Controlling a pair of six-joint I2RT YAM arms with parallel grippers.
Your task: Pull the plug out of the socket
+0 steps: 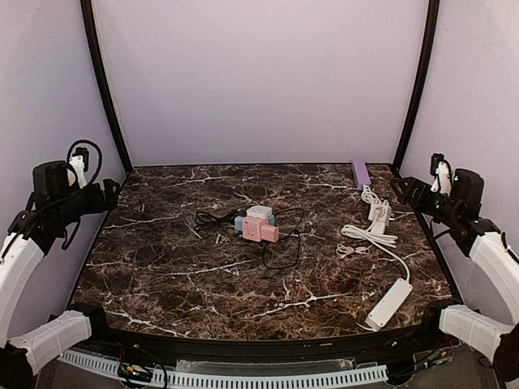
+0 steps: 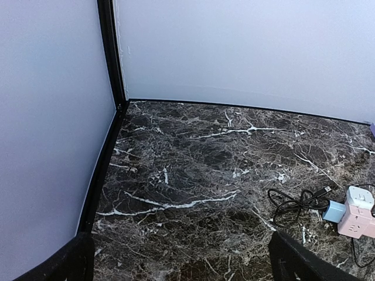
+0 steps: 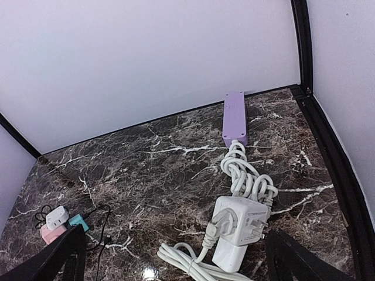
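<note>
The pink cube socket [image 1: 254, 228] sits mid-table. A white plug [image 1: 259, 213] sits on its top, a light blue plug [image 1: 239, 222] on its left, a teal one [image 1: 271, 219] at its far right, and a smaller pink block [image 1: 270, 234] on its right. The socket also shows in the left wrist view [image 2: 358, 222] and the right wrist view [image 3: 51, 233]. My left gripper [image 1: 112, 195] is open and empty, high at the left edge; its fingers [image 2: 296, 260] stand wide apart. My right gripper [image 1: 400, 188] is open and empty, high at the right edge, fingers [image 3: 304, 260] wide apart.
Black cables [image 1: 280, 243] loop around the socket. A white adapter with a coiled cord [image 3: 241, 225] and a purple strip [image 3: 234, 117] lie at the back right. A long white power strip [image 1: 389, 302] lies at the front right. Walls enclose the table.
</note>
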